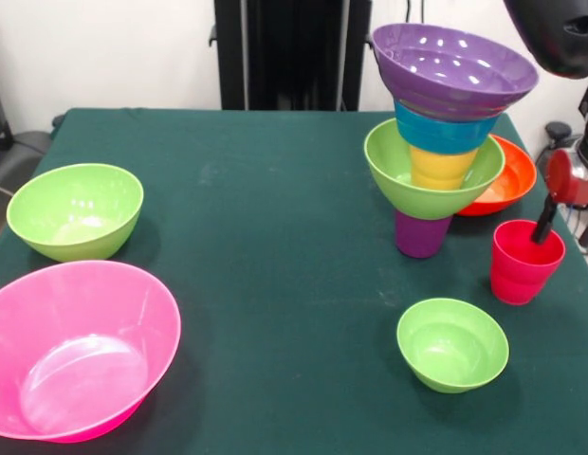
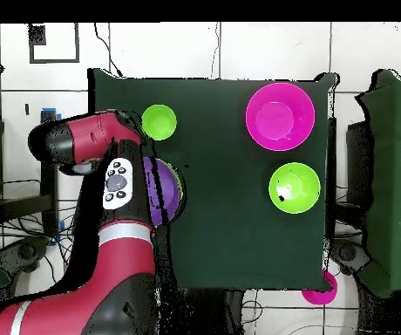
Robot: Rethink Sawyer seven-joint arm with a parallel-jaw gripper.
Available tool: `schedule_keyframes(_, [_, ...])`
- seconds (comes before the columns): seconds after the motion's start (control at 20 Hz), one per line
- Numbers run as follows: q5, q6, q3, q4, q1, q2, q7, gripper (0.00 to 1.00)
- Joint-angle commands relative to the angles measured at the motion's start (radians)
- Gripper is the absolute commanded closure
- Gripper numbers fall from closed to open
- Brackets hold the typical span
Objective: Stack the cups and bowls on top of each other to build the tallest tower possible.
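The tower stands at the back right: a purple cup as base, then a lime green bowl, a yellow-orange cup, a blue bowl and a wide purple bowl on top. The purple bowl also shows in the overhead view, half under my arm. The red cup stands upright on the table to the tower's right. My gripper comes down from above and dips into the red cup's mouth at its rim. It does not grip the cup.
A wide orange-red bowl lies behind the tower. A small lime green bowl sits in front of the red cup. A lime green bowl and the large hot pink bowl sit at the left.
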Motion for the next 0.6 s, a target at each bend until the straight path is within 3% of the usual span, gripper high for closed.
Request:
schedule_keyframes(0.05, [0.027,-0.015,0.032,-0.048,0.007,0.020,0.168,0.00])
schedule_keyframes(0.6, [0.023,-0.037,0.019,-0.056,0.009,0.056,0.176,0.00])
